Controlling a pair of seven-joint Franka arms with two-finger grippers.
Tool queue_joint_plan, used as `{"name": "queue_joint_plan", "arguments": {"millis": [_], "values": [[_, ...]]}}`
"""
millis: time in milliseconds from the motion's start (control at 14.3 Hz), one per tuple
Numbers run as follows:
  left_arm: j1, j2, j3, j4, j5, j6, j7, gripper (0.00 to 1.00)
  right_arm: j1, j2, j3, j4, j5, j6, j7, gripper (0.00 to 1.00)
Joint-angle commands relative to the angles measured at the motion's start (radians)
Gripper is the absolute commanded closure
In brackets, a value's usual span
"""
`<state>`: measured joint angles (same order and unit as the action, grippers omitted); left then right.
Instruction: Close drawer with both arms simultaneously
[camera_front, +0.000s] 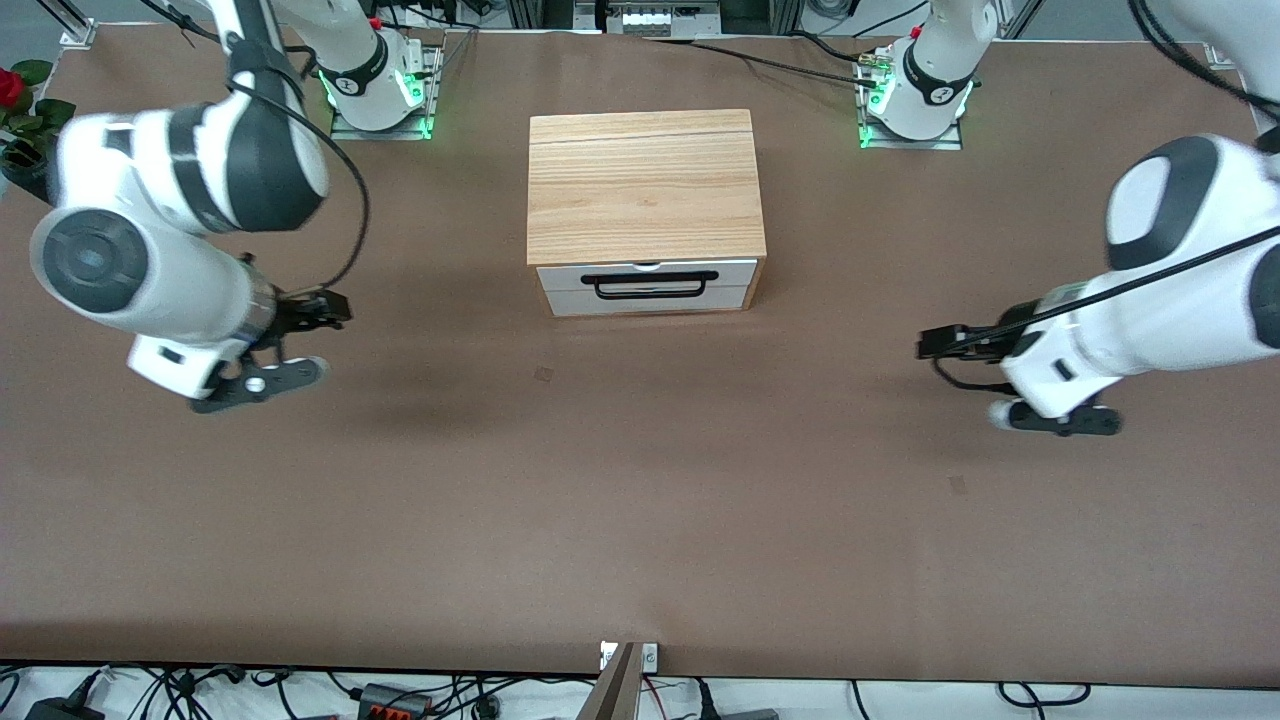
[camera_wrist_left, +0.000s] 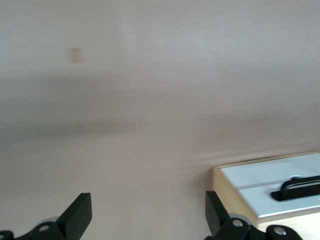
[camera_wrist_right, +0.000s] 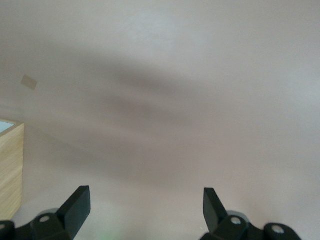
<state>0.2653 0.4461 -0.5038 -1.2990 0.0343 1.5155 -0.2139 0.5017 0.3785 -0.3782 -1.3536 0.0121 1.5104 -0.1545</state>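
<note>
Drawer (camera_front: 646, 287) sits pushed in, its white front about flush with the cabinet (camera_front: 643, 185), mid-worktop (camera_front: 640, 500) between the arm bases. Bare brown surface spreads around it. Left hand (camera_wrist_left: 147, 212) and right hand (camera_wrist_right: 145, 207), each wide and holding nothing, hang over opposite ends.

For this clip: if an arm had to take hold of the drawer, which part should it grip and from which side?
Probably the black bar handle on the drawer's white front. It stands off the panel, leaving a gap for a finger, and faces the front camera, so come from in front, jaws set above and below the bar. The left gripper and right gripper are both open, over bare table toward their own ends.
</note>
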Motion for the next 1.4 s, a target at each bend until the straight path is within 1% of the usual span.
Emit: {"name": "queue_joint_plan", "arguments": {"millis": [0, 70, 209, 279, 349, 419, 488, 558, 628, 698, 767, 837, 907, 977, 1186, 1326], "values": [[-0.006, -0.029, -0.002, 0.084, 0.099, -0.084, -0.019, 0.0, 0.006, -0.032, -0.04, 0.034, -0.014, -0.087, -0.005, 0.0], [0.015, -0.053, -0.004, 0.084, 0.104, -0.086, -0.022, 0.0, 0.003, -0.033, -0.044, 0.039, -0.014, -0.11, -0.004, 0.0], [0.07, -0.081, -0.007, 0.072, 0.099, -0.086, -0.021, 0.0, 0.003, -0.075, -0.048, 0.057, -0.009, -0.114, 0.001, 0.0], [0.095, -0.098, -0.012, 0.054, 0.095, -0.081, -0.021, 0.0, -0.02, -0.11, -0.042, 0.05, -0.003, -0.116, 0.006, 0.0], [0.113, -0.113, -0.013, 0.023, 0.095, -0.074, -0.012, 0.0, -0.05, -0.133, -0.027, 0.028, -0.001, -0.116, 0.009, 0.0], [0.129, -0.131, -0.015, -0.011, 0.093, -0.063, -0.01, 0.0, -0.084, -0.157, 0.004, -0.002, 0.0, -0.11, 0.01, 0.0], [0.141, -0.174, -0.019, -0.07, 0.092, -0.037, -0.01, 0.0, -0.147, -0.18, 0.063, -0.039, 0.0, -0.102, 0.01, 0.0], [0.143, -0.223, -0.018, -0.135, 0.091, 0.0, -0.01, 0.0, -0.248, -0.209, 0.164, -0.091, -0.001, -0.07, 0.025, 0.0], [0.146, -0.259, -0.018, -0.185, 0.061, 0.03, -0.01, 0.0, -0.335, -0.246, 0.255, -0.155, -0.001, -0.026, 0.071, 0.0], [0.161, -0.262, -0.018, -0.19, 0.032, 0.037, -0.009, 0.0, -0.409, -0.288, 0.336, -0.223, -0.001, 0.014, 0.14, 0.0], [0.17, -0.262, -0.018, -0.192, 0.026, 0.038, -0.005, 0.0, -0.457, -0.324, 0.379, -0.283, -0.001, 0.054, 0.185, 0.0], [0.172, -0.262, -0.018, -0.192, 0.026, 0.037, -0.002, 0.0, -0.491, -0.358, 0.403, -0.335, -0.003, 0.1, 0.188, 0.0], [0.172, -0.264, -0.018, -0.192, 0.026, 0.035, -0.001, 0.0, -0.514, -0.392, 0.412, -0.382, -0.001, 0.129, 0.188, 0.0], [0.17, -0.268, -0.018, -0.195, 0.026, 0.035, 0.001, 0.0, -0.52, -0.414, 0.412, -0.397, 0.0, 0.137, 0.185, 0.0], [0.173, -0.28, -0.025, -0.204, 0.024, 0.037, 0.005, 0.0, -0.532, -0.438, 0.409, -0.365, -0.009, 0.137, 0.179, 0.0], [0.132, -0.291, -0.001, -0.206, 0.029, 0.034, 0.007, 0.0, -0.535, -0.434, 0.406, -0.354, -0.011, 0.123, 0.191, 0.0]]}}
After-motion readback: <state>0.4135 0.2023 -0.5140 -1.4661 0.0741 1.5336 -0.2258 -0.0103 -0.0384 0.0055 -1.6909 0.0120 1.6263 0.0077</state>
